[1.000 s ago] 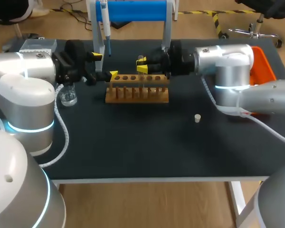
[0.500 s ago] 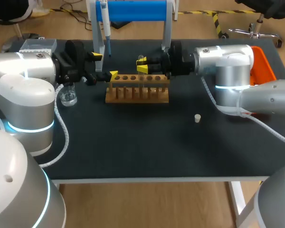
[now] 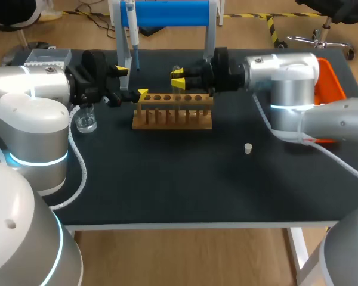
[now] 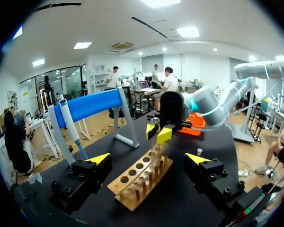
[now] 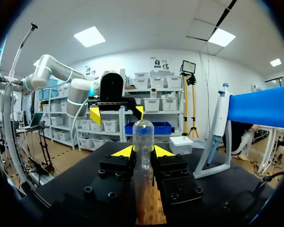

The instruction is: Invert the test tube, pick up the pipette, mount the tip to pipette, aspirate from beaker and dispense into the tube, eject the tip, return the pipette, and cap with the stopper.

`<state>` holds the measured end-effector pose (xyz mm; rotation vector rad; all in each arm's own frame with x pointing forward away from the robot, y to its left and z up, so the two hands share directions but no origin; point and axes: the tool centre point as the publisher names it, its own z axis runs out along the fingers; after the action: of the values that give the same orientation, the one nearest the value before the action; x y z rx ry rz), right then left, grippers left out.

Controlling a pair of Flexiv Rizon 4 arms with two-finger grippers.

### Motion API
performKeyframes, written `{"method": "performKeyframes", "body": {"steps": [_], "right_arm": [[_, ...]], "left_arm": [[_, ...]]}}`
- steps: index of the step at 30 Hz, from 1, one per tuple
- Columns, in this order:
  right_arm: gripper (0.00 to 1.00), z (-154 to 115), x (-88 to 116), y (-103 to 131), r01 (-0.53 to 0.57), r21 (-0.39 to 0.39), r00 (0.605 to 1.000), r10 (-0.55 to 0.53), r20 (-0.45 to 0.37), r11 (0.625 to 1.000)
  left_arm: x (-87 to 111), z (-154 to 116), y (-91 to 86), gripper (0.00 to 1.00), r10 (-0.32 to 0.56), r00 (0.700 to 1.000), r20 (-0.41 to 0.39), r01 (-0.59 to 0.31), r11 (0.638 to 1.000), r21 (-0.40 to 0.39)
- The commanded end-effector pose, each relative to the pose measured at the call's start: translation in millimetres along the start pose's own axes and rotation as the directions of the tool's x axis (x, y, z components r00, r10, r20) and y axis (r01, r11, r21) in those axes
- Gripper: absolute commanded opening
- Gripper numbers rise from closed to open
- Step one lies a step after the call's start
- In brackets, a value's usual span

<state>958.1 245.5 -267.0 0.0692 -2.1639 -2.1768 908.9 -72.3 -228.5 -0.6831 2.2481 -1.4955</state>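
The right gripper (image 3: 178, 79) was closed on the test tube (image 5: 143, 132). Its two yellow tips pressed the glass from both sides. In the right wrist view the tube stood upright between the fingers, with its rounded end up. The gripper held it above the wooden rack (image 3: 173, 112), over about the middle of the rack. I could not tell whether the bottom of the tube touched the rack.

The rack stood near the far edge of the desk, about in the middle. The left gripper (image 3: 132, 82) was open, with its fingers well apart and nothing between them. It was just beside the left end of the rack.

The pipette (image 3: 131, 33) hung on the stand with the blue bar (image 3: 173, 13) at the far edge. The beaker (image 3: 85, 119) stood near the left edge, under the left arm. The small stopper (image 3: 247, 148) lay alone toward the right edge, well apart from the rack. An orange bin (image 3: 331, 77) was at the far right corner.
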Motion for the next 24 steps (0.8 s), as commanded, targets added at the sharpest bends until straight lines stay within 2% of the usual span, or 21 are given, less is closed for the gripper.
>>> {"method": "performKeyframes", "body": {"steps": [1,24], "right_arm": [[0.0,-2,4,7,0.002,0.016,1.0,-0.002,0.004,1.0],[0.0,0,13,37,0.032,0.016,0.999,-0.032,0.012,0.999]], "left_arm": [[0.2,0,0.6,1.0,0.0,1.0,0.001,0.0,1.0,0.002],[0.2,0,0.6,1.0,0.0,1.0,0.001,0.0,1.0,0.002]]}}
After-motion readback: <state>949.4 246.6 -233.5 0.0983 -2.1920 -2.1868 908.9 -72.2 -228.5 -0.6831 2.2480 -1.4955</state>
